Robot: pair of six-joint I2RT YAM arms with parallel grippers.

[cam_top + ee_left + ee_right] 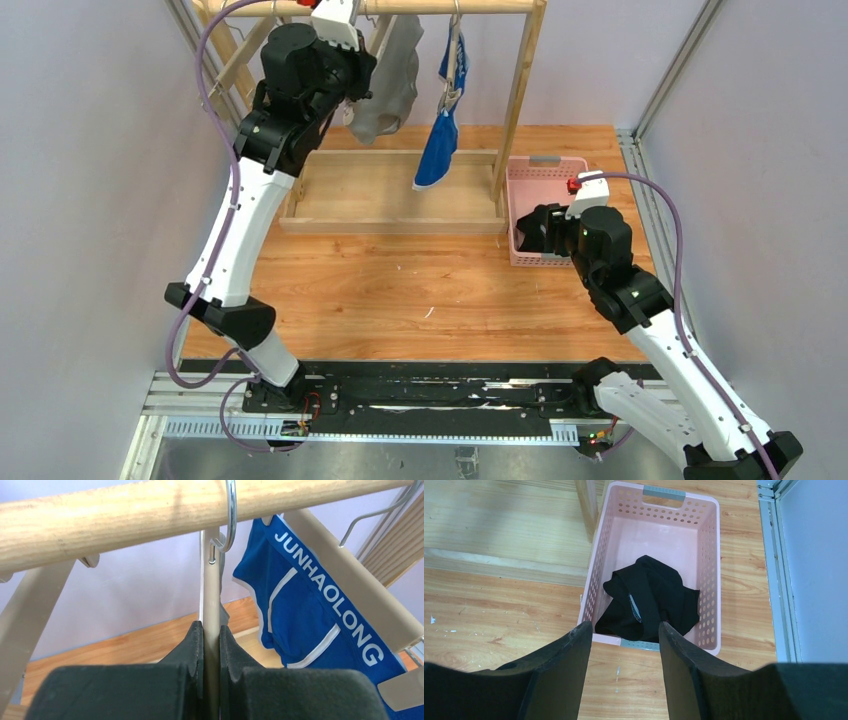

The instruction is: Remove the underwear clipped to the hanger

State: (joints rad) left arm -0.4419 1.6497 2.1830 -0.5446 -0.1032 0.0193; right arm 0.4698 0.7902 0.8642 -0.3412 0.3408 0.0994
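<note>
At the near edge of the table (400, 290) the two arms rise from their bases, the right one bending a short way forward and the left one stretching far up and away. The right gripper (624, 630) hangs just above the near end of a pink basket (709, 555) at the table's right side, its fingers (569, 650) standing well apart with nothing between them. In the bottom of that basket the black briefs (649, 602) lie crumpled, nearer the front wall than the back handle. Just left of the basket stands one post of a wooden rack (390, 190), whose low frame sits on the far half of the table. High up at the back, the left gripper (211, 630) is under the rack's top rail (125, 515), and its fingers are pressed together on the thin beige hanger (211, 590), seen edge-on and running straight down between them. The hanger's metal hook (231, 510) loops over the rail directly above. From overhead the grey briefs (390, 85) hang from the rail just to the right of that gripper, touching or nearly touching it. Further right along the rail the blue briefs (310, 610), with white trim and white lettering on the waistband, hang down at a slant on a second beige hanger, their lower end dangling over the rack's frame.
</note>
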